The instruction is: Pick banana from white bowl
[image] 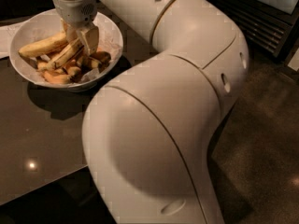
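Note:
The white bowl stands at the top left on a dark table and holds several bananas. One long pale-yellow banana lies across the bowl's left side. A second long banana with brown streaks lies slanted in the middle. My gripper reaches down into the bowl from above. Its fingers stand on either side of the upper end of the slanted banana and are still closing on it. Short orange-yellow bananas lie underneath.
The dark glossy table runs to a front edge at the lower left. My large white arm fills the middle of the view and hides the table's right part. A white sheet lies at the far left. Speckled floor is on the right.

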`<state>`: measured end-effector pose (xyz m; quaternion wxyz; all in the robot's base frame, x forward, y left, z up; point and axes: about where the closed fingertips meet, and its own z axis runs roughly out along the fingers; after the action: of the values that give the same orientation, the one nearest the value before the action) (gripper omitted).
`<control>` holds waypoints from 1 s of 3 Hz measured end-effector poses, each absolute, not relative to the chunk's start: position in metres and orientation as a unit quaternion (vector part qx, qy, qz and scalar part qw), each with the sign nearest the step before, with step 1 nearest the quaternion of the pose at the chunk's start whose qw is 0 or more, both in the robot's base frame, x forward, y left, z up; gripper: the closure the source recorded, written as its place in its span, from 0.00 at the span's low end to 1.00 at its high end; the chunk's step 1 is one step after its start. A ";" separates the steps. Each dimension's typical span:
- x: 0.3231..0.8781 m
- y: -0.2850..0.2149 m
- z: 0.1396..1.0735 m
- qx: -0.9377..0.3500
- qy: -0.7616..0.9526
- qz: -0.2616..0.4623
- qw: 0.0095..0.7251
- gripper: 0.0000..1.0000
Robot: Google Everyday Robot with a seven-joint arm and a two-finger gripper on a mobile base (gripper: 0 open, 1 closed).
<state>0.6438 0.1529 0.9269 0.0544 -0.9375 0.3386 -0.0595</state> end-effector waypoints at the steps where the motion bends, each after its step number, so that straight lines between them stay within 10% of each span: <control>1: 0.644 0.153 0.931 -0.937 0.339 -0.060 0.055 1.00; 3: 0.646 0.156 0.940 -0.934 0.341 -0.069 0.084 1.00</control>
<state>0.6458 0.1563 0.9401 0.0845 -0.9336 0.3413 -0.0695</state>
